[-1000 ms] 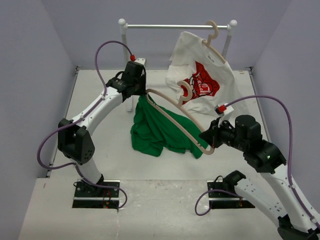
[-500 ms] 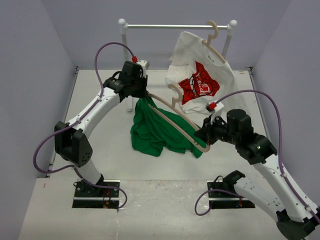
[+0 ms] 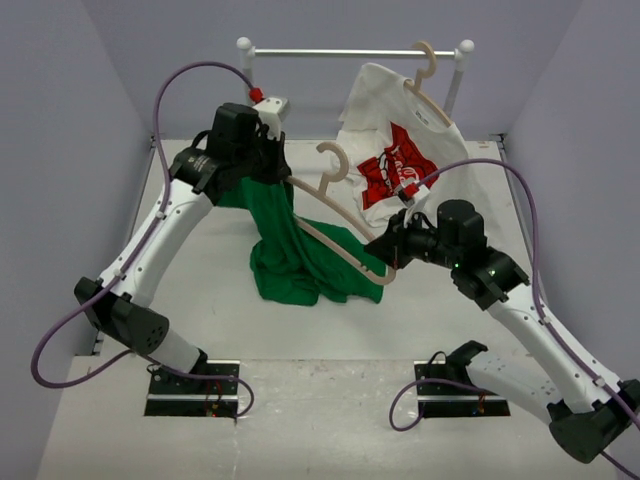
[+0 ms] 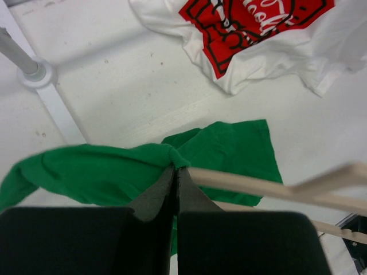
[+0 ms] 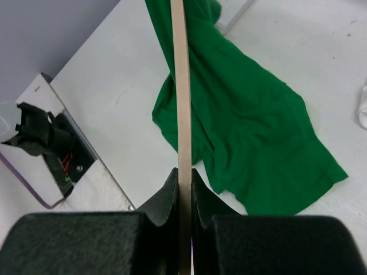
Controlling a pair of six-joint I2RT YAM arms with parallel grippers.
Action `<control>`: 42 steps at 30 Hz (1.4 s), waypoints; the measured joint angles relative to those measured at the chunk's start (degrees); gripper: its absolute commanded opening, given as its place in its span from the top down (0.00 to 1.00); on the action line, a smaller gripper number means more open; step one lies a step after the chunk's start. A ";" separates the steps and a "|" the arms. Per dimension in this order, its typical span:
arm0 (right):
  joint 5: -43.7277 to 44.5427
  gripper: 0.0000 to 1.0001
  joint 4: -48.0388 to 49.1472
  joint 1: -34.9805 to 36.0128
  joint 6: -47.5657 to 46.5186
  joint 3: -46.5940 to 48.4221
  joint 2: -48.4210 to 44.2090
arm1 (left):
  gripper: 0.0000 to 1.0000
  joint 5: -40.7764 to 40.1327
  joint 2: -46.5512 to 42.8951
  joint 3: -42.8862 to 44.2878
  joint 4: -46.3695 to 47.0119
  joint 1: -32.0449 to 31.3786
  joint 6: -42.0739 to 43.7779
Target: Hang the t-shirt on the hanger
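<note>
My left gripper (image 3: 272, 172) is shut on a bunched edge of the green t-shirt (image 3: 292, 250) and holds it raised, so the cloth hangs down onto the table. In the left wrist view the pads (image 4: 167, 182) pinch the green fold (image 4: 92, 172), with the hanger's arm (image 4: 252, 184) right beside them. My right gripper (image 3: 390, 250) is shut on the pale wooden hanger (image 3: 335, 232) near its lower end. The hanger slants up to the left, its hook (image 3: 330, 158) free in the air and its far tip at the held cloth. In the right wrist view the hanger (image 5: 182, 86) runs over the green t-shirt (image 5: 252, 137).
A white clothes rack (image 3: 350, 52) stands at the back. A white t-shirt with a red graphic (image 3: 400, 165) hangs there on a second hanger (image 3: 425, 70) and drapes onto the table. The rack's foot (image 4: 35, 73) shows in the left wrist view. Walls close in on both sides.
My left gripper has risen and moved left, lifting the green t-shirt higher. My right gripper has moved left and up with the hanger, whose hook now sits further left.
</note>
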 measured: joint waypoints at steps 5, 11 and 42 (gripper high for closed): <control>17.79 1.00 2.53 7.77 1.79 1.93 0.56 | 1.00 -0.17 -3.53 3.61 -0.85 0.00 -0.04; 15.62 1.00 6.71 9.22 0.96 3.37 0.63 | 1.00 1.07 -6.85 5.71 -0.72 0.02 0.19; 8.35 1.00 50.42 4.85 11.09 -15.20 6.84 | 0.00 -5.70 -7.30 20.52 -7.63 -4.96 5.59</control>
